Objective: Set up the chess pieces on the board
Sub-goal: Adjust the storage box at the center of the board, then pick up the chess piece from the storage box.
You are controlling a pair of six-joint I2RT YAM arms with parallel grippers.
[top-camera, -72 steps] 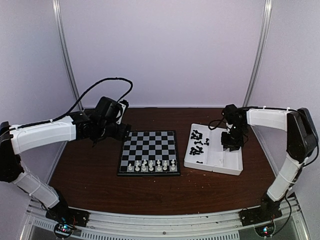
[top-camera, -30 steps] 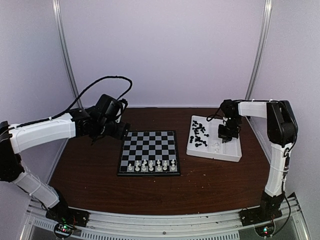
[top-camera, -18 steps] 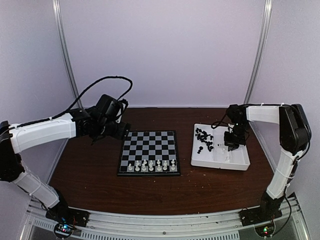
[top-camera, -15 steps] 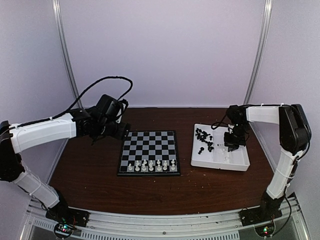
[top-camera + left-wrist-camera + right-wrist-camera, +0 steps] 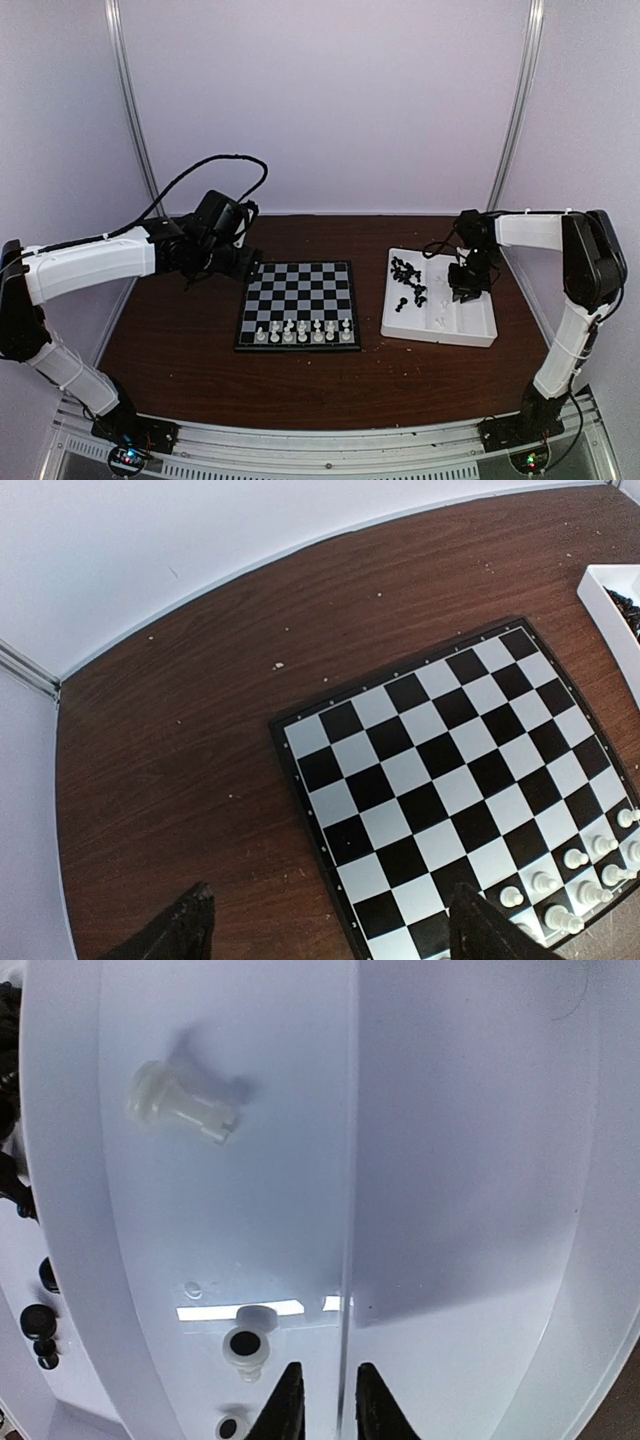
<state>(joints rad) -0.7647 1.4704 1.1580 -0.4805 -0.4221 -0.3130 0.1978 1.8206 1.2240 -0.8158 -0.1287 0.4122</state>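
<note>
Chess pieces (image 5: 405, 272) wait in the tray (image 5: 440, 336); the right tool (image 5: 328, 1405), narrowly parted astride its divider (image 5: 346, 1160), probably must next shift onto one, while the left tool (image 5: 335, 930) hangs wide, empty.

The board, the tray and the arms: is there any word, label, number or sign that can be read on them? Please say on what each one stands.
None can be read. The board shows only plain squares and a black edge, the tray is bare white, and the arms' covers carry no legible marking.
</note>
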